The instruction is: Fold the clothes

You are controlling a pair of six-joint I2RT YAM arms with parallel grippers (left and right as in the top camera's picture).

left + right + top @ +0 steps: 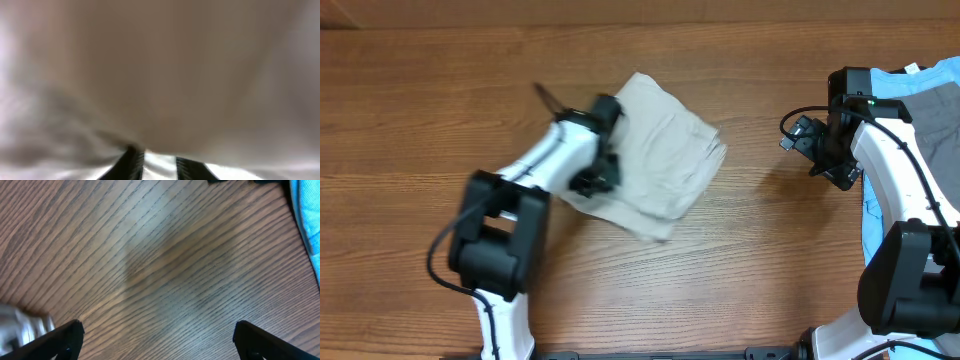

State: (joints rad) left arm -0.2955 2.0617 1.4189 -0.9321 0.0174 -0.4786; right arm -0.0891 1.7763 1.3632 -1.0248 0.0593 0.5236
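**1. Step in hand.** The pair of light beige cotton shorts (670, 150) lies left of ctr on the brown wood-grain tabletop (440, 80). It is already gathered into a compact, roughly square bundle of several layers. Judged stage: late fold or final tidy. The bundle's lower edge looks uneven, so one more pass may be left. The white-and-black left arm (545, 160) reaches over the bundle's left edge, w/ its head on or just above the cloth.

**2. Next move (judgement).**
- Req.: clear the left jaws of the fabric w/o dragging a layer open, then lift straight up.
- If another fold is wanted, it calls for a grasp on a free edge and a carry across the bundle.
- The right arm (890, 170) is well apart from the shorts and would have to cross bare tabletop to assist.

**3. Jaws.**
- Left jaws: in the left wrist view, blurred beige cloth (160, 75) fills nearly the whole frame, close to the lens. Only a sliver of the fingers (131, 161) shows at the bottom. Gap width: slightly open. Cloth pinched or not: cannot tell. Contact w/ the shorts is likely.
- Right jaws: spread wide, nothing between them, hovering over bare wood. One fingertip (65, 335) sits in each bottom corner of the right wrist view.

**4. Nearby.** A light blue T-shirt (930, 75) and a grey garment (940, 110) lie at the right edge. Neither is part of the job.
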